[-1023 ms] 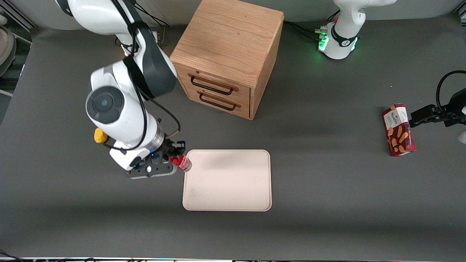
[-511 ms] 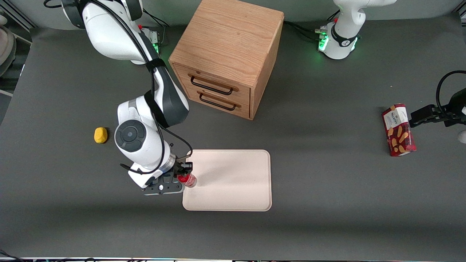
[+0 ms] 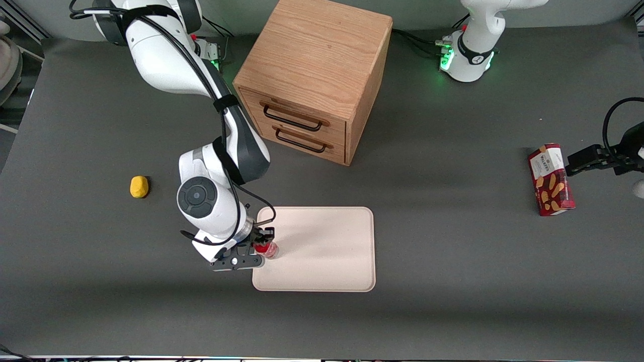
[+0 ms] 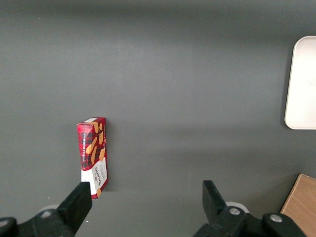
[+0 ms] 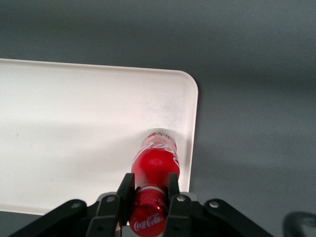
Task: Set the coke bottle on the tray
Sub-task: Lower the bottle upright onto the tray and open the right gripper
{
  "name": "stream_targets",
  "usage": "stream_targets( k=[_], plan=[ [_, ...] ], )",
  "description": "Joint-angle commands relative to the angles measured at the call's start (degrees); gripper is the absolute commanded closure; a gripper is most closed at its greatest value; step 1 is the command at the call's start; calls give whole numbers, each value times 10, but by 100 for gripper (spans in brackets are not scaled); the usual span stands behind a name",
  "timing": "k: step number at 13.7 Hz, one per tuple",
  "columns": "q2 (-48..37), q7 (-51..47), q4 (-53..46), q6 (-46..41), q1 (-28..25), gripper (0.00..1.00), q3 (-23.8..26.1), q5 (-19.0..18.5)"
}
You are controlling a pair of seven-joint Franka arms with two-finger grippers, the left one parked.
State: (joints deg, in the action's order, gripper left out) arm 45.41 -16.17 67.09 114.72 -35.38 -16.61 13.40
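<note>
My right gripper (image 3: 262,245) is shut on the coke bottle (image 3: 266,249), a small slim red bottle with a red cap. In the right wrist view the two black fingers clamp its neck just under the cap, and the gripper (image 5: 149,188) holds the bottle (image 5: 157,161) upright over the pale cream tray (image 5: 74,128), close to the tray's edge. In the front view the bottle hangs over the tray (image 3: 322,251) at its end toward the working arm. I cannot tell whether its base touches the tray.
A wooden two-drawer cabinet (image 3: 314,80) stands farther from the front camera than the tray. A small yellow object (image 3: 139,186) lies toward the working arm's end. A red cookie box (image 3: 550,179) lies toward the parked arm's end and shows in the left wrist view (image 4: 94,155).
My gripper carried the bottle from the tray's farther corner toward the front camera, then inward over the tray near its edge. The arm has uncovered the yellow object.
</note>
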Motion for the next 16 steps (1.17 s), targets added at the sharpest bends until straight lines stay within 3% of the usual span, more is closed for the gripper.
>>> stream_targets(
  k=[1,2,3,4,6,7,12,16],
  plan=[
    [-6,-11,8,9,-4,100,-2,15],
    [-6,-16,10,9,-4,100,-1,15],
    [-6,-17,12,9,-5,67,0,15],
    [-6,-17,14,9,-5,40,2,15],
    [-6,-17,14,9,-5,7,2,15],
    [-6,-17,14,9,-5,0,2,15],
    [-18,-16,11,2,-5,0,2,15],
    [-73,-17,9,-74,-3,0,1,7]
  ],
)
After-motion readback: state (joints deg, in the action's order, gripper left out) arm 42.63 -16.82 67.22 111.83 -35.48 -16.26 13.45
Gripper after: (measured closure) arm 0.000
